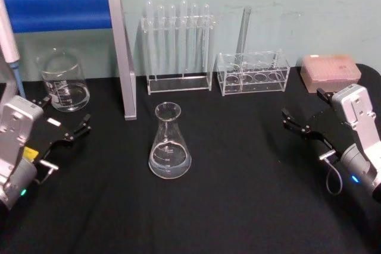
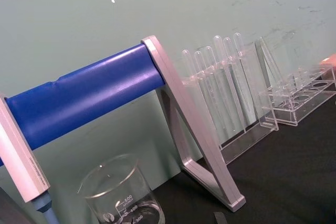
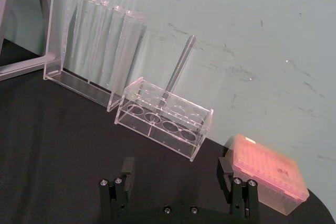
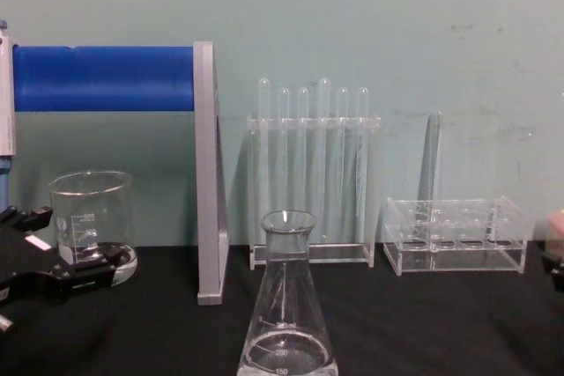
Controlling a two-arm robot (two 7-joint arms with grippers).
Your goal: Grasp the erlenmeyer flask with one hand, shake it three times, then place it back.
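One erlenmeyer flask [image 1: 169, 147], one beaker [image 1: 62, 81], two racks [image 1: 178, 84], six test tubes [image 4: 323, 147] of two sizes.

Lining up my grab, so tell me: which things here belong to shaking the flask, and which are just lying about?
Job: clear glass conical flask, mid-table; black left pincer, open; black right pincer, open.
Lying about: clear cylindrical glass beaker; blue-barred grey stand; tall clear rack of test tubes; low clear rack holding one glass rod; pink lidded box.

Holds left gripper [image 1: 62, 114] low at the left edge, jaws spread, nothing between them. Holds right gripper [image 1: 305, 108] low at the right edge, jaws spread likewise, empty. Grey right wrist [image 1: 360, 162] behind, blue light lit. Both aimed forward and inward.
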